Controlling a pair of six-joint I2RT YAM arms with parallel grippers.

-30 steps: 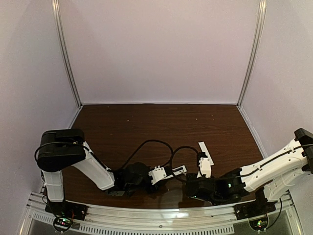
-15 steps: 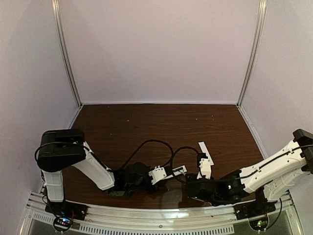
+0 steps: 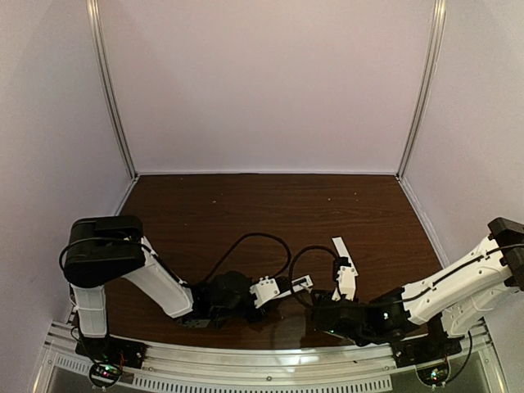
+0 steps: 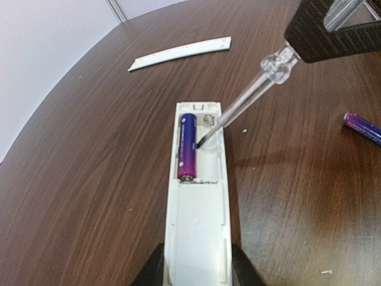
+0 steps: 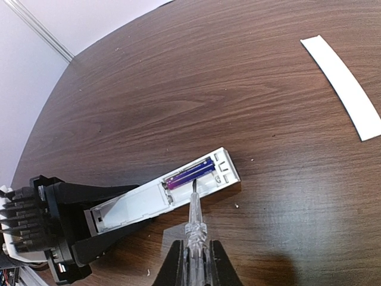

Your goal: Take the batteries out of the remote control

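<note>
While the left pincer [image 4: 196, 271] clamps the near end of the remote control [image 4: 196, 223] at the near part of the table [image 4: 77, 155], the right pincer [image 5: 193, 262] grips a screwdriver [image 5: 194, 214], its tip in the recess [image 4: 209, 152] beside the seated battery [image 4: 187, 146]. The loose battery [image 4: 363, 128] lies to the right. Small, light, smooth and likely to roll, the seated one probably wants levering up at one end.

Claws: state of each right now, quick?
Left claw: closed on the remote control.
Right claw: closed on the screwdriver.
</note>
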